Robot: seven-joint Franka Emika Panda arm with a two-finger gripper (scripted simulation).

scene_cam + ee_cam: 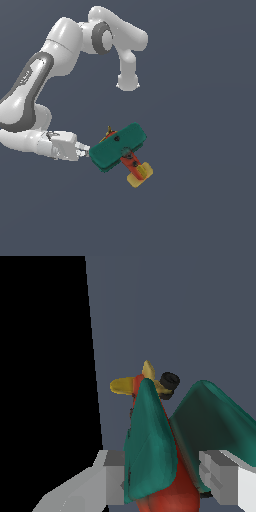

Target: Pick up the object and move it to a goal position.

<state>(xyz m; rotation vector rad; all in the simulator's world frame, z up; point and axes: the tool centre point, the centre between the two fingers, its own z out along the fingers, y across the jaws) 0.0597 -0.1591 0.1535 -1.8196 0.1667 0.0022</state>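
Exterior and wrist views of my single-arm rig. In the exterior view the white arm (55, 45) folds back on itself, and the gripper (86, 150) extends sideways toward the exterior view's right. The toy biplane (119, 148) sits directly at the fingertips, its teal-green wing (117, 145) broadside to the camera and touching the gripper's end. The red fuselage (131, 161) and yellow tail (139, 176) trail away from the gripper, on the plane's far side from it and lower in that view. A small yellow part shows just above the wing's upper edge.

In the wrist view I see the two grey fingers (220, 476) standing on either side of the plane (155, 446), with a teal wing and the red body filling the gap between them. One finger lies against the near wing; whether the other finger touches the second wing I cannot tell. I read the gripper as pinching the biplane across its wings. Beyond the fingers, the yellow tail (125, 386) and a black wheel (170, 381) mark the end of the plane farthest from the gripper. The background is uniform dark grey-blue in the exterior view but partly black in the wrist view, so whether the plane rests on a surface I cannot tell.
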